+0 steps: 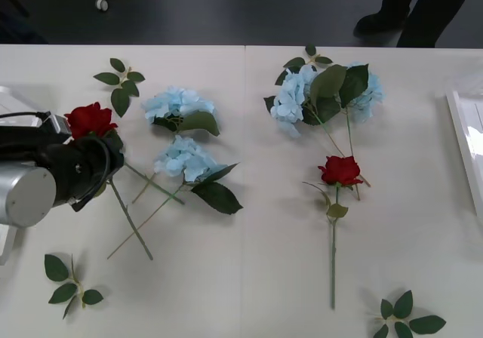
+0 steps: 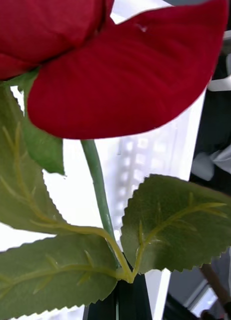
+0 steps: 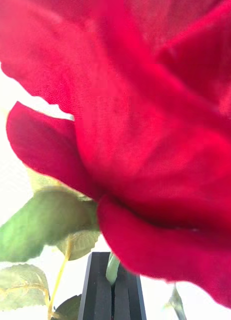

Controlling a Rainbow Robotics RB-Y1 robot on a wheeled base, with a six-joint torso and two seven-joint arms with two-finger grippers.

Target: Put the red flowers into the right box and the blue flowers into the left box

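1. Left gripper (image 3: 111, 260), at the counter's left edge, has its black fingers (image 3: 98, 290) pressed together on the green stem of a red rose (image 3: 145, 125). The bloom sits just above the fingertips.
2. Right gripper (image 2: 118, 297) likewise clamps a second red rose (image 2: 120, 65) high on its stem, fingers closed on it. The white right box (image 2: 145, 155) lies behind the flower.
3. Third red rose (image 1: 341, 170) lies on the counter (image 1: 249, 278) right of centre, with its stem pointing to the near edge.
4. Four blue flowers rest on the counter. Two (image 1: 177, 104) (image 1: 185, 158) are left of centre, just beside the left gripper. Two more (image 1: 294, 96) (image 1: 366, 89) are bunched toward the far edge, right of centre.
5. Step in hand, as it appears: both arms are carrying roses. The right one looks ready to let go over its box.
6. Next move for the left arm probably calls for carrying its rose across the whole counter to the right edge, high enough to clear the blue flowers.
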